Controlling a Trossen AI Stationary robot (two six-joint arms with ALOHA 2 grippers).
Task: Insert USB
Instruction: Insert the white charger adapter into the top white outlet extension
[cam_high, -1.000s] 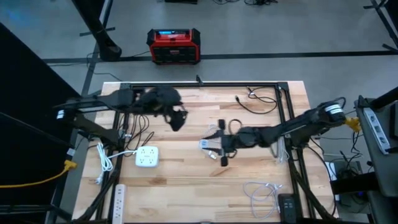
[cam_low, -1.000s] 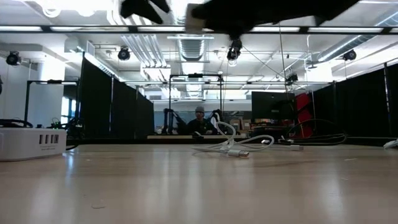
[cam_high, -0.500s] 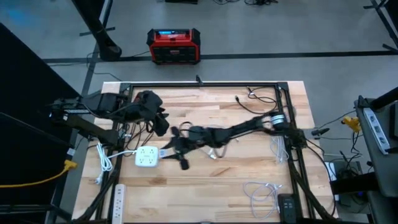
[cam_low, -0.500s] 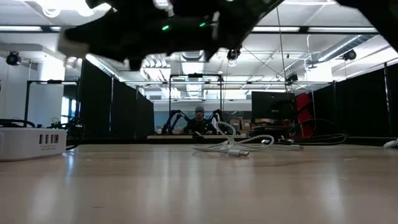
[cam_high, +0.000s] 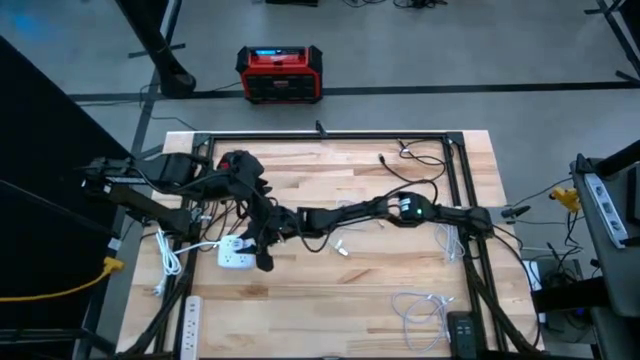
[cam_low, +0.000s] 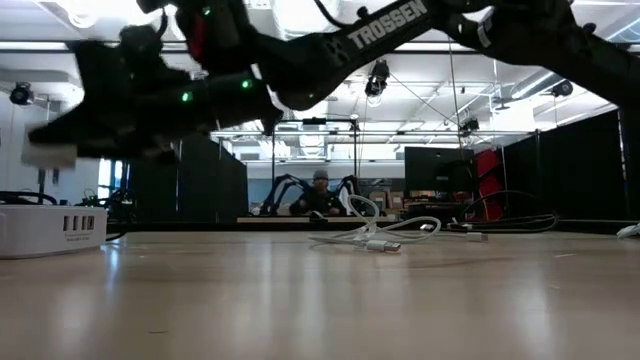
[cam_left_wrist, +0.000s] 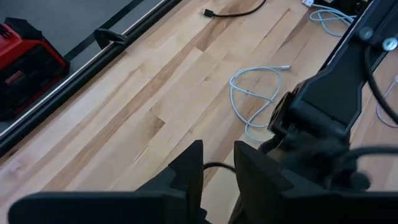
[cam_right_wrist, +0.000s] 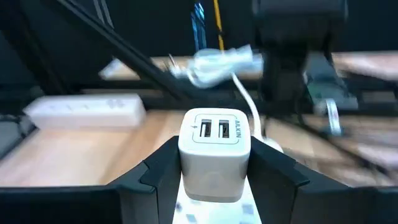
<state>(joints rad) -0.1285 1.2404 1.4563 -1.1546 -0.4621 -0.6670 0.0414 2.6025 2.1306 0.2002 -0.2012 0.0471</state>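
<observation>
At about eight o'clock on the counter (cam_high: 330, 280), the right pincer (cam_right_wrist: 214, 171) carries a white two-port USB charger block (cam_right_wrist: 214, 146), fingers clamped on its sides, right over the white power hub (cam_high: 235, 252). The left pincer (cam_left_wrist: 217, 168) hangs just beside it — fingers narrow, only a slim gap, nothing between them. The white USB cable (cam_high: 335, 243) lies loose near the centre. Crowded arms are the risk: a bump could skew the block's seating.
</observation>
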